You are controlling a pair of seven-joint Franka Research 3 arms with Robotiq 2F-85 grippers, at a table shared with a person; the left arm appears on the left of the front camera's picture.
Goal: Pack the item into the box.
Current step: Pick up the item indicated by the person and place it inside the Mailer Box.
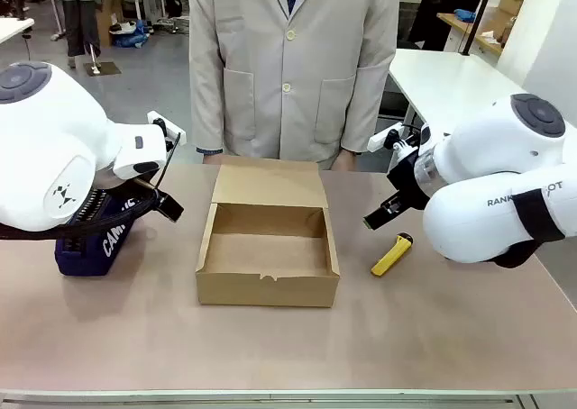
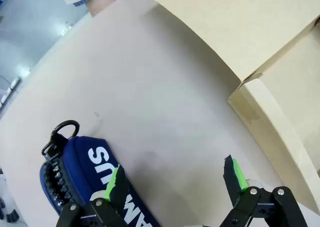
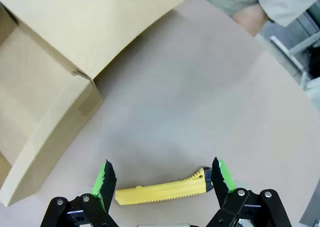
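**Box open and bare, packing not begun**

The box (image 1: 268, 287) sits on the table (image 1: 270, 355) between the two arms. Its lid flap (image 1: 269, 182) is folded back toward the person (image 1: 293, 67) at the far side, and its floor shows nothing but plain cardboard. Judging from that, the task is at its very start: the item has to be picked up, carried over the rim and set inside, and the flap may then need closing.

The left fingers (image 2: 234, 171) are spread wide with nothing between them. One finger hangs over the navy pouch (image 2: 82, 162), and bare table lies under the gap. The box's side wall rises just beyond the other finger.

The right fingers (image 3: 220, 173) are likewise parted and grip nothing. The yellow utility knife (image 3: 160, 191) lies flat on the table below the gap, stretching from one fingertip nearly to the other. The box stands well off past the outer side of one finger.

Neither the pouch nor the knife is the item. Where the item lies I cannot tell, so finding it looks like the first job left.
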